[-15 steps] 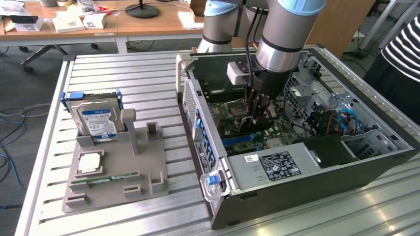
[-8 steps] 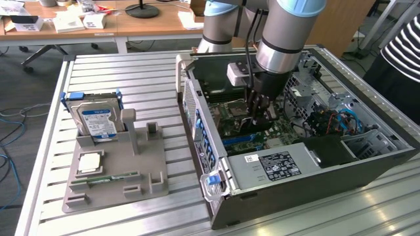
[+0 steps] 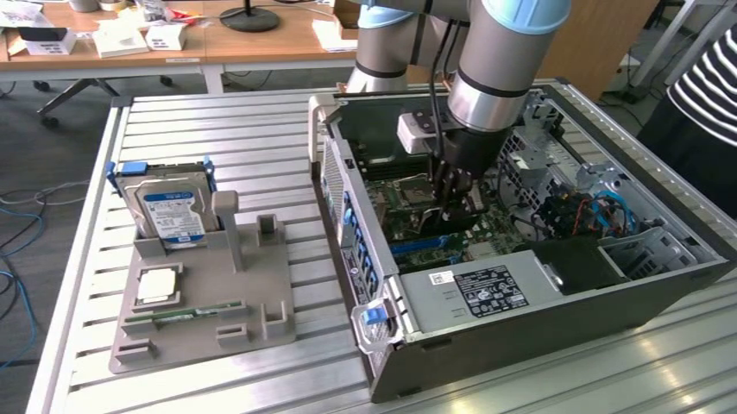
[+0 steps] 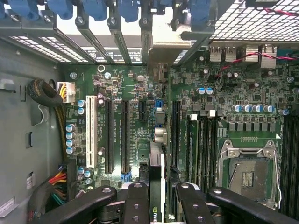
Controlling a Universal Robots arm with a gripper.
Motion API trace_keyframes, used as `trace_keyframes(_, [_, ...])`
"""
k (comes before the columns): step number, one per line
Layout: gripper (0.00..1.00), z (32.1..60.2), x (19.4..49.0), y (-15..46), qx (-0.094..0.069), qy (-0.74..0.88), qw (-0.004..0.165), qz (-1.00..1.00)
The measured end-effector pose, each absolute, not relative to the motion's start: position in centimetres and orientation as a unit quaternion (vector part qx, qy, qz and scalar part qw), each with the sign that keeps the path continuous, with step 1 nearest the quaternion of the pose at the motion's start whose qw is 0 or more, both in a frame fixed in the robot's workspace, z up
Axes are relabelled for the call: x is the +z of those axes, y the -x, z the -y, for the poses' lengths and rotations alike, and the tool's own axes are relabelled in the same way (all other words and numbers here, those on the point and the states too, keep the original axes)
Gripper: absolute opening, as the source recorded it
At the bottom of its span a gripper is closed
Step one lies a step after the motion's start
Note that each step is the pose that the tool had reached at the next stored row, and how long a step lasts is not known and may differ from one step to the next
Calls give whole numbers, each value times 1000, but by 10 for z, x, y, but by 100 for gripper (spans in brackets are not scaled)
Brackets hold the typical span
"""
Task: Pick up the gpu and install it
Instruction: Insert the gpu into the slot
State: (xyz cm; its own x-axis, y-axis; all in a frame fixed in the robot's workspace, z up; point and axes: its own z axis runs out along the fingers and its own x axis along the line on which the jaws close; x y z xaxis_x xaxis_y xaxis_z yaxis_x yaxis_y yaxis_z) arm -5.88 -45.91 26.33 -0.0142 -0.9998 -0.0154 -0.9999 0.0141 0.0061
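the pick-up half of the job looks done: the gpu (image 4: 157, 163) is inside the computer case (image 3: 519, 345), off the desk (image 3: 230, 129), and the claw (image 4: 161, 186) is pinching it, one finger (image 4: 135, 200) on either side of the thin card. in the exterior view the claw (image 3: 457, 203) reaches down into the middle of the case, with the dark gpu (image 3: 451, 222) hanging from it just above the motherboard (image 3: 403, 194). the install half seems not yet finished. the wrist view looks straight down the card's edge toward the motherboard (image 4: 135, 84) on the case's floor, and the card sits near the long black slots (image 4: 125, 135), but it does not look pushed home. outside the case, on the exterior view's left, the grey holder (image 3: 207, 345) carries the hard drive (image 3: 171, 214) and the memory stick (image 3: 185, 315). much is hard to read. the card shows edge-on, so its metal bracket and its row of contacts are hidden. the arm and claw cover most of it in the exterior view. whether its lower edge touches a slot inside the case, or which slot it lines up with, cannot be told.
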Motion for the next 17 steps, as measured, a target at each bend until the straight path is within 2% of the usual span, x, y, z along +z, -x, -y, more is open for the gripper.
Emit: trace_keyframes(17, [27, 461, 263, 64, 8, 702, 4, -712])
